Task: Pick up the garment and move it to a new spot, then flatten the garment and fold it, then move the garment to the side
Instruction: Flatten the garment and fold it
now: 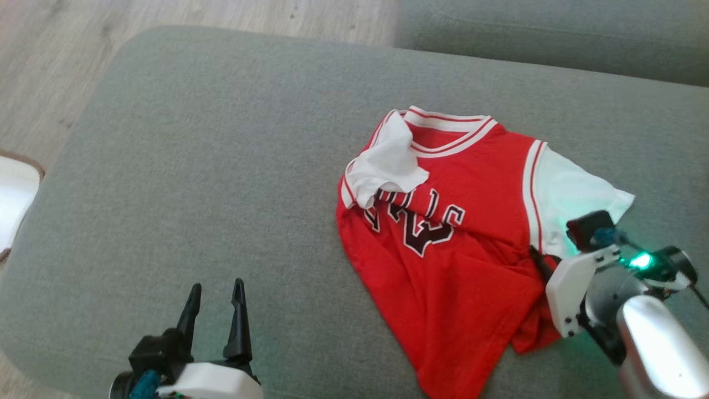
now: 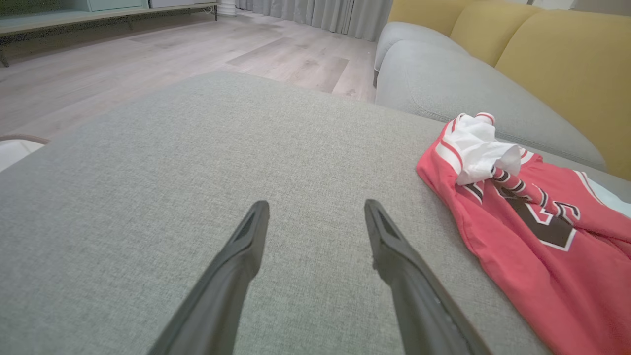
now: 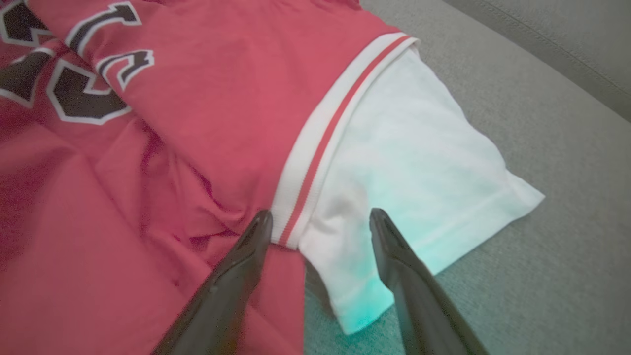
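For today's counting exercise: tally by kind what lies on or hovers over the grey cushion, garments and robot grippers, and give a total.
Garments: 1, the red jersey
Grippers: 2, the left gripper and the right gripper
Total: 3

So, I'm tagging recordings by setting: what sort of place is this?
Most likely a home living room: a grey fabric sofa with yellow back cushions, wood-plank floor, and grey curtains.

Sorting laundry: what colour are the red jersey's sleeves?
White short cloth sleeve; clearest in the right wrist view.
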